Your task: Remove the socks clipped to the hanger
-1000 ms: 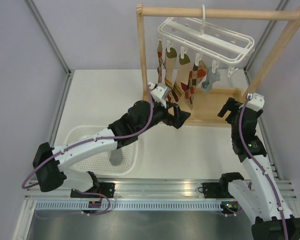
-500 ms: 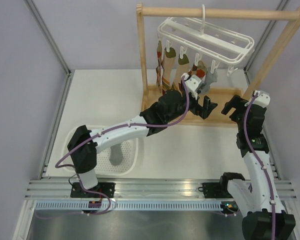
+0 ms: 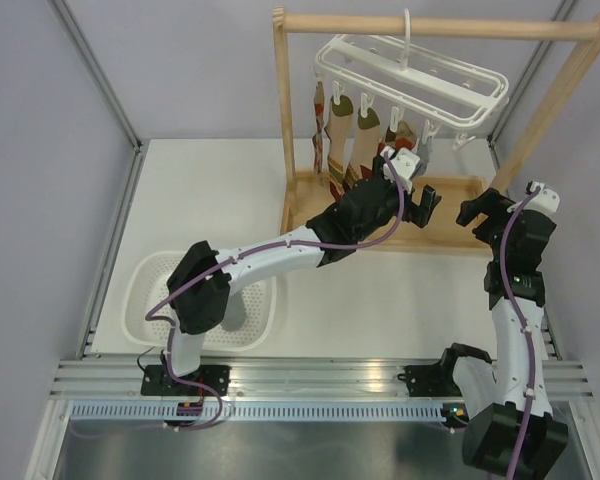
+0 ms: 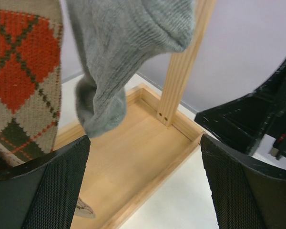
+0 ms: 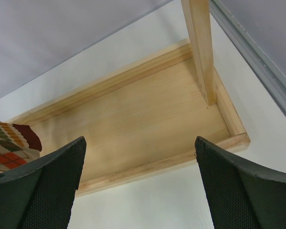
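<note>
The white hanger (image 3: 412,72) hangs by its hook from the wooden rail. Several socks are clipped under it: patterned ones (image 3: 342,140) on the left and a grey one (image 3: 426,150) at the right end. My left gripper (image 3: 417,203) reaches over the wooden tray just below and in front of the grey sock (image 4: 117,62), open and empty (image 4: 145,188). An argyle sock (image 4: 24,81) hangs to its left. My right gripper (image 3: 480,211) stands open near the tray's right end (image 5: 140,188), holding nothing. Its black fingers (image 4: 257,121) show in the left wrist view.
The wooden rack's tray (image 3: 450,215) and right post (image 5: 200,47) lie under and beside both grippers. A white perforated basket (image 3: 150,290) at the near left holds a grey sock (image 3: 234,316). Grey walls close in left and right.
My left arm has stretched from the patterned socks rightward to under the grey sock. The right arm has drifted slightly right and back. Both grippers stayed open.
</note>
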Robot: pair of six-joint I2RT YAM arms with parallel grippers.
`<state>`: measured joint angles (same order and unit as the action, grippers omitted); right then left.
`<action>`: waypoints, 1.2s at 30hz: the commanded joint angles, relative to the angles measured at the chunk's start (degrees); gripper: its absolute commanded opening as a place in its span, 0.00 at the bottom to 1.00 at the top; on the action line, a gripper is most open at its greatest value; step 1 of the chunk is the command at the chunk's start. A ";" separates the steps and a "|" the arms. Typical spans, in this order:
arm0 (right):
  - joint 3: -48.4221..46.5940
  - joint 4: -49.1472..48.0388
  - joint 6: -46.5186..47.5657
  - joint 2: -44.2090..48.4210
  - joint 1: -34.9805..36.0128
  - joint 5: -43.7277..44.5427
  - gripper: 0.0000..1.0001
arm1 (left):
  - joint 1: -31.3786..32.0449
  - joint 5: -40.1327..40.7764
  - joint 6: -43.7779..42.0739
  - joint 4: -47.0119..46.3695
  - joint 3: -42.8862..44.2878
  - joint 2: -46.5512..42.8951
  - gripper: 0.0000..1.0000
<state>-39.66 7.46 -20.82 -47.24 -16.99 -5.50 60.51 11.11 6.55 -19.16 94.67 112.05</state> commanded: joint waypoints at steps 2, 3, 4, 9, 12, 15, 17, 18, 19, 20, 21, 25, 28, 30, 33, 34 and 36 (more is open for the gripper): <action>0.90 -4.30 -1.77 -0.74 -1.72 -5.57 0.98 | 0.31 5.67 -3.91 -5.27 3.24 1.59 0.98; 1.16 -4.47 -1.94 -0.74 -2.07 -6.01 0.98 | 0.22 6.28 -4.17 -6.06 3.32 1.68 0.98; 1.16 -4.82 -1.94 -0.83 -2.17 -6.28 0.98 | 0.22 6.90 -4.43 -6.33 3.32 1.77 0.98; 1.34 -5.79 -2.21 -1.53 -2.60 -7.68 0.98 | 0.31 8.39 -6.46 -7.03 5.34 3.08 0.94; 1.43 -6.14 -2.30 -1.54 -2.69 -8.39 0.98 | 0.31 8.05 -8.21 -8.26 6.31 3.88 0.85; 1.60 -6.23 -2.21 -1.54 -2.69 -8.56 0.98 | 0.31 8.13 -8.57 -8.70 7.02 4.67 0.62; 1.60 -6.23 -2.38 -1.71 -2.69 -8.92 0.98 | 0.31 8.13 -8.66 -8.70 6.67 4.58 0.36; 1.60 -6.32 -2.30 -1.62 -2.69 -9.27 0.98 | 0.31 8.22 -8.66 -8.70 6.49 4.41 0.26; 1.69 -6.41 -2.47 -1.62 -2.69 -9.44 0.98 | 0.40 8.22 -8.57 -8.62 6.14 4.32 0.18; 1.69 -6.58 -2.47 -1.62 -2.69 -9.62 0.97 | 0.31 8.31 -8.57 -8.62 5.44 3.71 0.05; 1.69 -6.67 -2.39 -1.71 -2.69 -9.88 0.97 | 0.40 8.40 -8.48 -8.62 5.09 3.35 0.02; 1.16 -6.59 -1.86 -1.01 -2.69 -11.81 0.96 | 0.66 7.70 -8.30 -8.53 2.10 0.72 0.02; 0.02 -4.75 -0.89 0.22 -2.69 -12.43 0.95 | 1.01 6.91 -8.04 -7.30 0.78 -1.74 0.02; -1.64 -2.99 0.07 1.01 -2.69 -13.39 0.95 | 1.27 6.55 -7.87 -5.90 0.51 -2.71 0.02; -4.02 0.17 0.16 3.12 -2.61 -16.20 0.95 | 1.45 5.59 -7.78 -3.44 -0.98 -6.04 0.02; -4.98 1.31 0.34 4.08 -2.61 -16.99 0.95 | 1.36 5.58 -7.78 -2.39 -1.76 -6.66 0.02; -8.04 4.82 0.52 5.14 -2.52 -18.93 0.94 | 1.45 5.76 -7.78 -0.80 -2.21 -7.81 0.02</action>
<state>-41.76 8.91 -21.34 -44.47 -19.40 -20.01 61.65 17.67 -0.47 -21.58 93.03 109.58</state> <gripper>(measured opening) 0.946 0.044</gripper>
